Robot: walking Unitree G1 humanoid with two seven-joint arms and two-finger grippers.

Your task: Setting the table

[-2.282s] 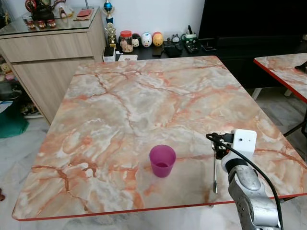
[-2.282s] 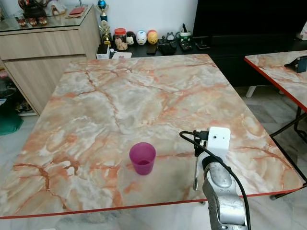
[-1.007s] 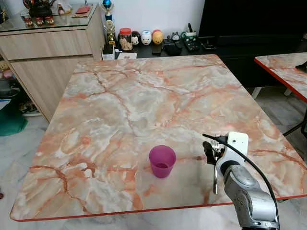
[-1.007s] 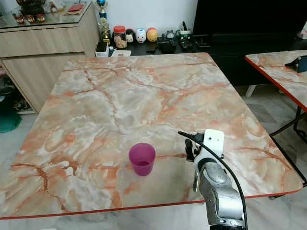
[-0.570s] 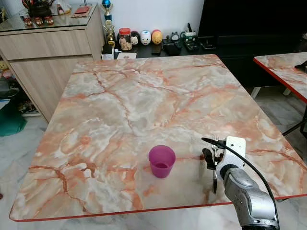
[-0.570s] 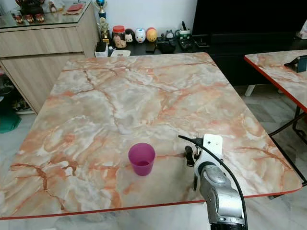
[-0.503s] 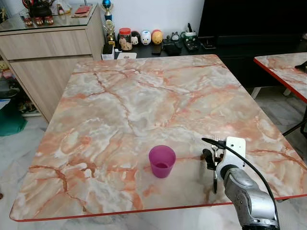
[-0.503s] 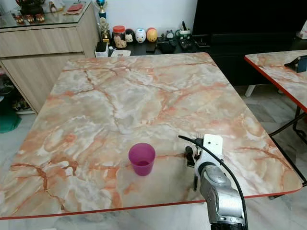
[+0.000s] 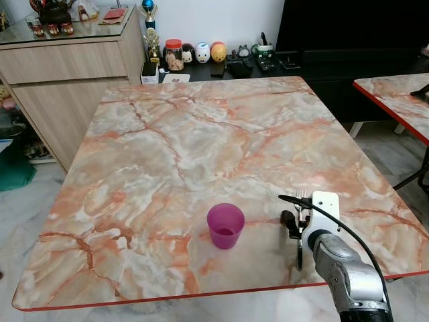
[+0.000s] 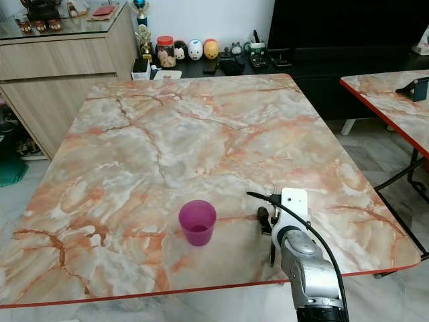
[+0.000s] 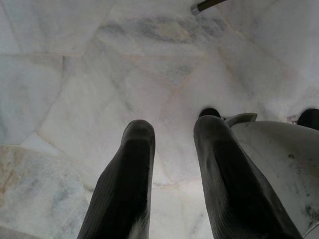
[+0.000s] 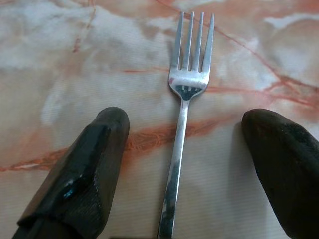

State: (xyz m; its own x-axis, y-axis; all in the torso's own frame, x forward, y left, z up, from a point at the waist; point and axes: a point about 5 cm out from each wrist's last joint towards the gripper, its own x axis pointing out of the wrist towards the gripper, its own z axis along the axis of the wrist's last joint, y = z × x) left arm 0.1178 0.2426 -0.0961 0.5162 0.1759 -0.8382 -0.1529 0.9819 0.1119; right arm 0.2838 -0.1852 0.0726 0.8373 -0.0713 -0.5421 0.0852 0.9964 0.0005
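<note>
Steel fork (image 12: 180, 127): flat on the marble table (image 9: 201, 134), tines pointing away from the robot, lying near the front right edge, right of the cup (image 9: 225, 226) and apart from it.
Right gripper (image 12: 187, 164): spread wide, one finger either side of the fork handle, neither touching it, hovering low over the tabletop.
Left gripper (image 11: 172, 174): hanging idle over pale floor tiles, fingers narrowly parted, holding nothing.
Stage, as judged: fork laid down beside the cup, or about to be taken up; cannot tell which.
Risk one: finger catching the handle on the way up, dragging the fork askew or toward the red edge just behind it.
Risk two: sideways swing of the arm knocking the light plastic cup over.
Risk three: thin, slick handle slipping out if pinched off-centre.
</note>
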